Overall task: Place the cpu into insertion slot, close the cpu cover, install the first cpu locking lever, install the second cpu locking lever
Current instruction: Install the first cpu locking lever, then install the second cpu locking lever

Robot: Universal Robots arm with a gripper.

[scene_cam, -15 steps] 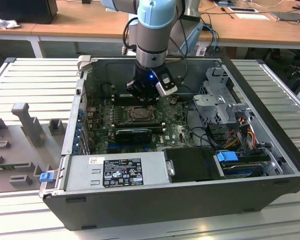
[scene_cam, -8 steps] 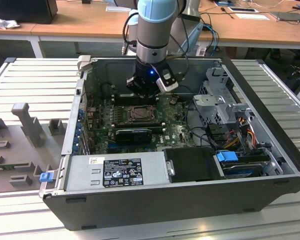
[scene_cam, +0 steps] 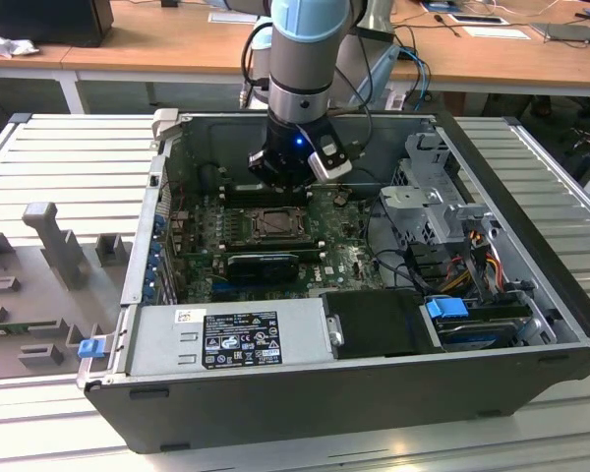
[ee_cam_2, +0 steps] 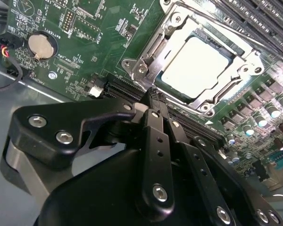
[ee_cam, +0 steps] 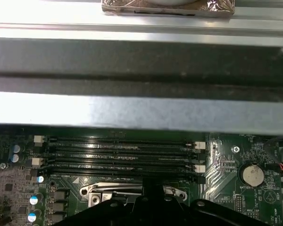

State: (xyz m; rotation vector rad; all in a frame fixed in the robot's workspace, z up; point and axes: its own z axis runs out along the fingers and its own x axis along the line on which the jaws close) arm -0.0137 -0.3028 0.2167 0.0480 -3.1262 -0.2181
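Note:
The cpu [ee_cam_2: 198, 66] is a pale silver square lying flat in the insertion slot [scene_cam: 272, 224] at the middle of the green motherboard [ee_cam_2: 99, 42]. The grey-metal cpu cover [ee_cam_2: 153, 49] lies down around the chip, which shows through its open centre. My gripper [ee_cam_2: 151, 94] hangs just above the board beside one edge of the socket, its black fingers [ee_cam_2: 156, 136] pressed together with nothing between them. In the exterior view the gripper [scene_cam: 287, 175] is low inside the case, right behind the socket. In the first wrist view the fingertips [ee_cam: 151, 192] sit at the socket's metal edge [ee_cam: 115, 190].
Long black memory slots [ee_cam: 122, 153] run beside the socket. A coin battery [ee_cam_2: 40, 44] sits on the board, and a black card [scene_cam: 264, 264] stands in front of the socket. The case walls [scene_cam: 143, 246], drive cage [scene_cam: 438, 197] and power supply [scene_cam: 226, 339] close in the board.

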